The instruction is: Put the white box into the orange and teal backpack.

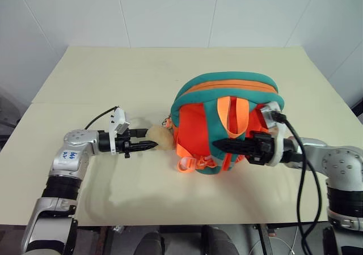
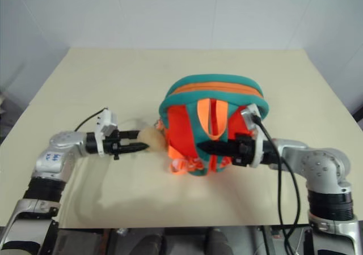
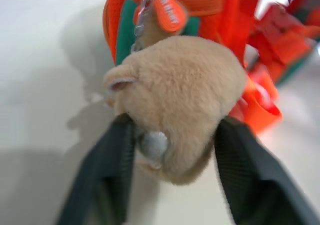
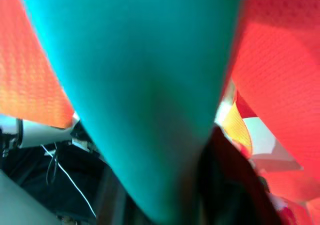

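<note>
Okay, orange and teal backpack (image 1: 227,90) sitting near the middle of the cream table (image 1: 102,73), teal-trimmed top facing the far edge, straps and orange webbing toward the robot. Whereabouts of the white box: cannot tell. Possibly inside already, judging by the bulging body, but only a guess.

Left gripper (image 1: 150,146) low over the table at the bag's left side, black fingers (image 3: 107,175) spread apart with the tan plush toy (image 3: 175,100) sitting between them. Touching both fingers in the left wrist view, no squeeze visible, so read as open around the plush, not clamped. Right gripper (image 1: 220,144) level against the bag's front, pressed close to a teal strap (image 4: 145,85); partly open.

Handling, as judgement:
- Backpack: soft fabric, light, floppy, likely to sag or slide if pushed from one side. Best held by the stiff teal rim at the mouth or the orange top loop, not the plush, which dangles on a short chain and would just swing.
- Box: stiff, slim, smooth, probably light and a bit slippery. Best pinched across the short width near the middle, fed in edge first.
- Risk: webbing loops snagging on a finger.
</note>
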`<action>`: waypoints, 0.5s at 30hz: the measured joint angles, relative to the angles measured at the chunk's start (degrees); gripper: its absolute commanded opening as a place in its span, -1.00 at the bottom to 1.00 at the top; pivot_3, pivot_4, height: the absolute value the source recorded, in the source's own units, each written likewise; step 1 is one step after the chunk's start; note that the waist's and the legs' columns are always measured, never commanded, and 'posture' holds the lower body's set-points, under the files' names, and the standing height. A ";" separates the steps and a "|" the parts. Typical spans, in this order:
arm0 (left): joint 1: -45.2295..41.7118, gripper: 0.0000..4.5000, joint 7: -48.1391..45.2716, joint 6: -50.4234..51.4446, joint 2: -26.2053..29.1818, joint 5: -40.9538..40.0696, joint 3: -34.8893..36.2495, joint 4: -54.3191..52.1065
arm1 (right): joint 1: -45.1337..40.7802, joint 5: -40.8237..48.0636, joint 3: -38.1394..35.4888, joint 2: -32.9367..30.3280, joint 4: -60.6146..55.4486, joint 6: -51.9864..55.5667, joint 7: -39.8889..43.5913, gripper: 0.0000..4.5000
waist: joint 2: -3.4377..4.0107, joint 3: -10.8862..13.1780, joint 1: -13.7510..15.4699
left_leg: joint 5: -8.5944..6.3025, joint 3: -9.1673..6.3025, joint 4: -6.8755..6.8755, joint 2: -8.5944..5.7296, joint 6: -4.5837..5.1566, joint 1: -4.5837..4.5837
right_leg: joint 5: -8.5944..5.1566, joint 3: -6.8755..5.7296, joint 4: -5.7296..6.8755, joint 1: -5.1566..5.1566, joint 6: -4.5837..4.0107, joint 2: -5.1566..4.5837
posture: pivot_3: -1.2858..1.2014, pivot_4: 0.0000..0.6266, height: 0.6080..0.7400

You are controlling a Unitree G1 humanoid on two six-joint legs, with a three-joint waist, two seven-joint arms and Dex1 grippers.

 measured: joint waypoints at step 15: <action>14.41 1.00 3.79 2.52 3.18 -5.25 8.17 -18.27 | 16.31 -25.58 -0.44 -14.03 -2.47 -28.77 16.65 1.00 | 0.01 0.00 0.41 | -0.06 0.08 0.03 0.00 0.09 0.05 | 0.01 -0.01 -0.37 0.12 0.02 0.00 | 0.03 -0.52 1.00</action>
